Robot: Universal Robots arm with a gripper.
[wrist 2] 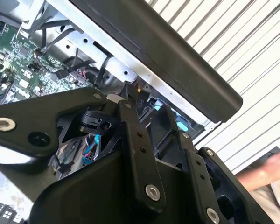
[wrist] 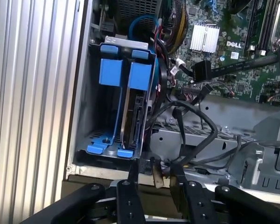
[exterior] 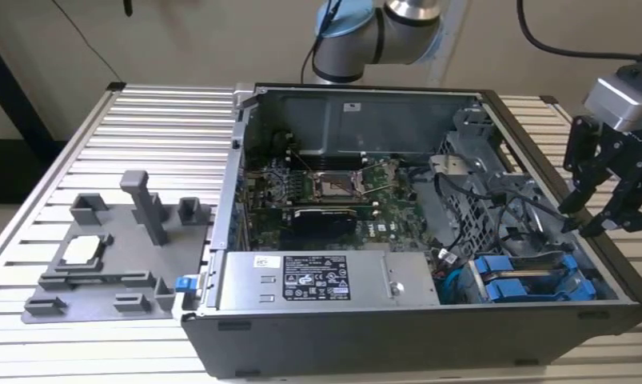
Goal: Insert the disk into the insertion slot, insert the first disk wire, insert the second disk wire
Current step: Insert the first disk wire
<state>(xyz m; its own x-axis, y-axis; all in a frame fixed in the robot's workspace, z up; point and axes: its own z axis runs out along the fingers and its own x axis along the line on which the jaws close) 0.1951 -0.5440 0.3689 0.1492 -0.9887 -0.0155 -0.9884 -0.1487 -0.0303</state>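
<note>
Pincer first: it is hanging partly open and holding nothing. In the exterior view it is floating at about three o'clock from the middle of the computer case, right over the case's side wall. Its black fingertips are pointing down toward the black wires, which are lying in a loose bunch just beside the disk. I think it is hanging there because the wires are the thing being worked on now. The disk is sitting inside the insertion slot, at about four o'clock in the case. It is standing on its thin edge, likely because the slot is narrow and it fits only that way. Its blue frame is showing its tabs at the open side, so it is easy to grab. So the disk part is looking done. I cannot tell whether any wire is plugged into the disk. The big silver box is sitting at about eight o'clock.
</note>
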